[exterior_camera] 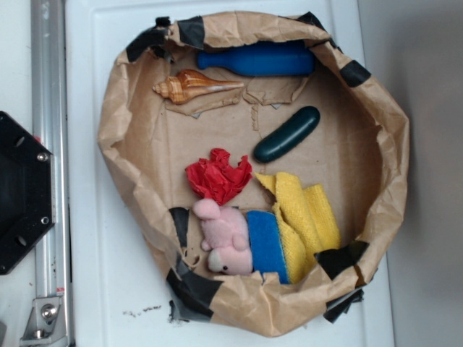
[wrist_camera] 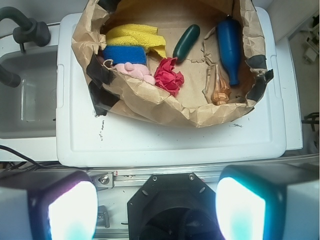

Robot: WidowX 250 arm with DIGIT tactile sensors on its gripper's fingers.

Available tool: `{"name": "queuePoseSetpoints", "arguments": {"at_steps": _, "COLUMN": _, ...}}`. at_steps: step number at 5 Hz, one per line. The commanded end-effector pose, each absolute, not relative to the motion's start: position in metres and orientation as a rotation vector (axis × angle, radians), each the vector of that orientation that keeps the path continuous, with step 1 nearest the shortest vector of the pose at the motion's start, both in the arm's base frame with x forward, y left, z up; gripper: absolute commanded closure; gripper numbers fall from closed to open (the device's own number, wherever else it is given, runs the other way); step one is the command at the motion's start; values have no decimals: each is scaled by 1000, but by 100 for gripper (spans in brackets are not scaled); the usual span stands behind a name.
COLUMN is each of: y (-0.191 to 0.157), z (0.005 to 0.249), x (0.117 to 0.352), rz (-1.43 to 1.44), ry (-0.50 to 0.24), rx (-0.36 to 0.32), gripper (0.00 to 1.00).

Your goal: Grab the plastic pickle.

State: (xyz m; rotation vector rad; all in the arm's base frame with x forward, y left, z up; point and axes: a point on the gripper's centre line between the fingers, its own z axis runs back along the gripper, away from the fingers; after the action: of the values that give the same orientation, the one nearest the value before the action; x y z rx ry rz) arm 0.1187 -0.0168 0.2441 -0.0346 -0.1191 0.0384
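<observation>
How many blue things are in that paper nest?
2: the blue bottle along the far rim beside the seashell, and the blue sponge between the pink plush and yellow cloth.

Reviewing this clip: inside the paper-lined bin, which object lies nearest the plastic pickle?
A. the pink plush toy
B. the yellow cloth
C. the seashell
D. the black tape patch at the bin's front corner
B. In the exterior view the plastic pickle lies just above the yellow cloth, while the others sit farther off.
</observation>
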Motion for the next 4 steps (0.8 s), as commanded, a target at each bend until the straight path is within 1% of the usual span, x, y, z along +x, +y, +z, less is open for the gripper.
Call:
{"name": "queuePoseSetpoints", "arguments": {"at_steps": 1, "y": -17, "z": 244, "x": 119, "rz": 38, "ry": -119, "rx": -35, "gripper": 0}}
{"name": "queuePoseSetpoints", "arguments": {"at_steps": 2, "y": 6, "z": 224, "x": 150, "rz": 192, "ry": -363, "rx": -52, "gripper": 0}}
{"name": "queuePoseSetpoints", "arguments": {"at_steps": 3, "y": 16, "z": 217, "x": 182, "rz": 345, "ry": -461, "rx": -58, "gripper": 0}}
{"name": "queuePoseSetpoints", "arguments": {"at_steps": 4, "y": 23, "z": 190, "x": 216, "rz": 492, "ry": -474, "rx": -58, "gripper": 0}}
